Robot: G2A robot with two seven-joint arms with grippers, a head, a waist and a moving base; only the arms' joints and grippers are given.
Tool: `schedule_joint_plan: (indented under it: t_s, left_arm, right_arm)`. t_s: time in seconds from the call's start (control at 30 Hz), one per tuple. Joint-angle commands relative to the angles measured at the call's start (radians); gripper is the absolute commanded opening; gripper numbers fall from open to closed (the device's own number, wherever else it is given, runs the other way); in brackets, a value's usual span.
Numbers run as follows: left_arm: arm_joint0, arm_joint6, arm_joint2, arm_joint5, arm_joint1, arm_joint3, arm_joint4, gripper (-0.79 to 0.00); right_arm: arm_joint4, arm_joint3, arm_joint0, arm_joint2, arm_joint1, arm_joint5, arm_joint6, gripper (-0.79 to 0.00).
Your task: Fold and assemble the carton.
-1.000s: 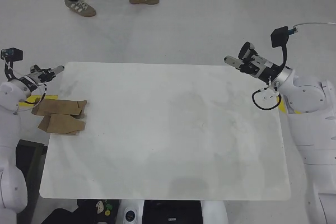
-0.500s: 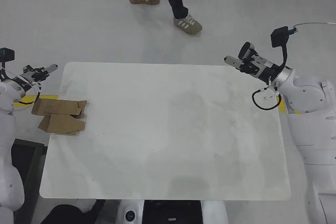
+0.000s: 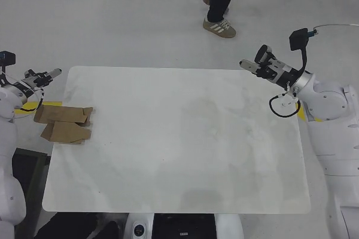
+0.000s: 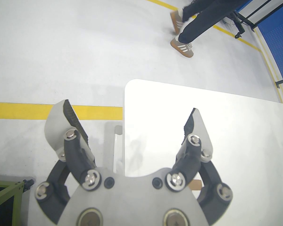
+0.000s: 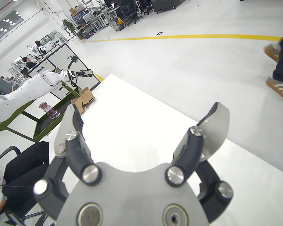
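A flattened brown carton [image 3: 64,123] lies at the left edge of the white table [image 3: 179,149], partly hanging over the side; it also shows far off as a brown carton [image 5: 83,97] in the right wrist view. My left gripper [image 3: 52,74] hovers open and empty by the table's far left corner, behind the carton; in its own view the left gripper [image 4: 129,115] has nothing between its fingers. My right gripper [image 3: 246,63] is open and empty above the far right corner, and the right gripper [image 5: 145,112] looks across the tabletop.
A dark green frame stand [image 5: 41,116] with a pink bottle [image 5: 49,110] on it stands off the table's left side. A seated person [image 5: 16,165] is near the front left. Yellow floor tape [image 4: 37,110] runs beside the table.
My left arm drew back slightly to the left over the last second, then held still. The right arm and the carton have not moved.
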Motion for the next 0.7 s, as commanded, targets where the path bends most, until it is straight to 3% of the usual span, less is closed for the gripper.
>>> schedule_joint_plan:
  t_s: [0.0,0.67]
  left_arm:
    - [0.0,0.0,0.0,0.0,0.0,0.0,0.0,0.0]
    - [0.015,0.001,-0.006,0.013,0.003,-0.021,-0.014,0.0]
  right_arm:
    - [0.0,0.0,0.0,0.0,0.0,0.0,0.0,0.0]
    - [0.0,0.0,0.0,0.0,0.0,0.0,0.0,0.0]
